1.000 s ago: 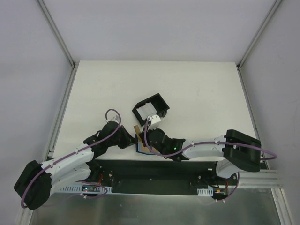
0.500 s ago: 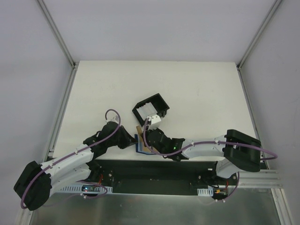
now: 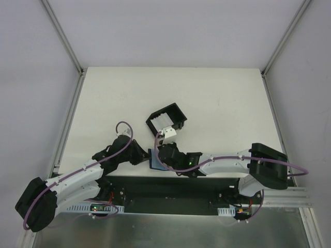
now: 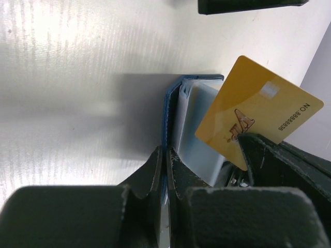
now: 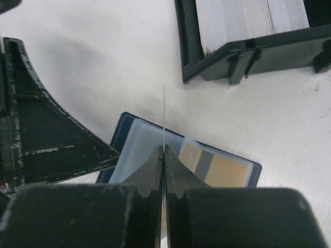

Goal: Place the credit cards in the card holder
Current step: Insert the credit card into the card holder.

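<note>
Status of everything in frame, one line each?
card holder: open on table, one cover pinched by left tool.
yellow card: on edge over the holder, gripped by right tool.
tan card: in a holder sleeve.
black box: on table, white cards stacked inside.
left tool: shut on card holder.
right tool: shut on yellow card.

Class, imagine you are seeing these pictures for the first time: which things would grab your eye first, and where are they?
The yellow credit card stands out, pinched in the right gripper and tilted at the open card holder near the front edge of the table. The left gripper clamps the holder's blue cover. Just beyond sits a black box packed with white cards.
</note>
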